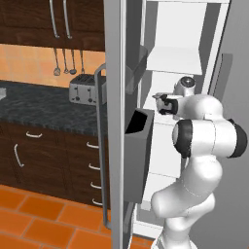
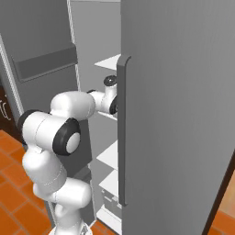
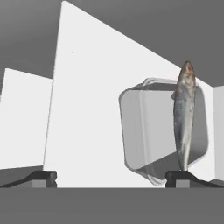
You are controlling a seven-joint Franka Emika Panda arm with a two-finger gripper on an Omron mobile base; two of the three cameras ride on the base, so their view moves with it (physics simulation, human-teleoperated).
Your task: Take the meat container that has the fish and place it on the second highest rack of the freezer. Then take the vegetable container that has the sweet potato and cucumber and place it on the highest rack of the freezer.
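With the fish [image 3: 184, 118] in its tray [image 3: 148, 131] on a freezer shelf, the tool [image 3: 111, 177] (jaws wide, empty) should retreat and fetch the vegetables.

Glossy white rounded arm [image 1: 194, 146] segments, black joint bands, small dark fingertips [image 3: 41, 177].

Flat, even rendered light with no glare and no visible lamp. The freezer [image 1: 185, 63] interior reads bright white, with soft grey shading under its shelves. Left of the freezer, the dark counter [image 1: 39, 104] is grainy. Edges look soft and low-resolution throughout.
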